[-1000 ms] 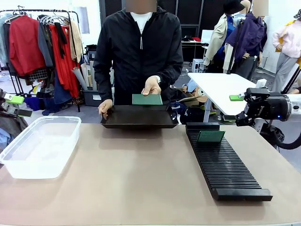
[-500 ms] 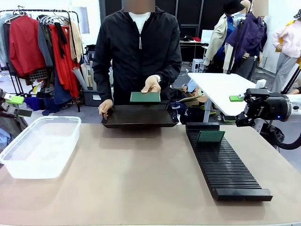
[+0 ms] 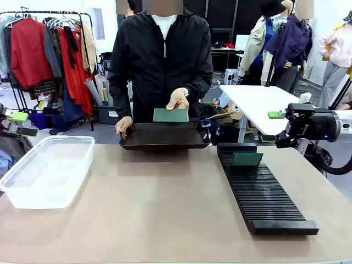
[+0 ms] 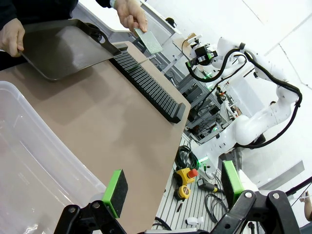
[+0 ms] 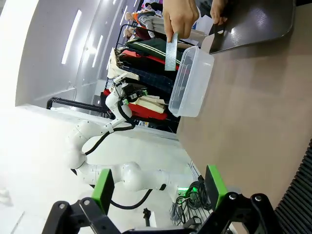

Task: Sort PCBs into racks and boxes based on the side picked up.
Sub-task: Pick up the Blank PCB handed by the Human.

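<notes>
In the last second the person's hand [image 3: 177,100] tipped the thin green circuit board [image 3: 171,115] up, then settled it back above the shallow dark tray [image 3: 162,137]. My right pincer [image 3: 278,127] hung spread off the bench [image 3: 165,209], and my left pincer [image 4: 173,187] was spread near the clear plastic tub [image 3: 47,170]. Another green board [image 3: 246,159] stood in the black slotted rack [image 3: 264,192]. I judged the next pick not begun.

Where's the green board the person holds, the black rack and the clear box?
Board [image 3: 171,115]: front view, middle of its face.
Rack [image 3: 264,192]: front view, bare slots.
Box [image 3: 33,195]: front view, near wall.
</notes>
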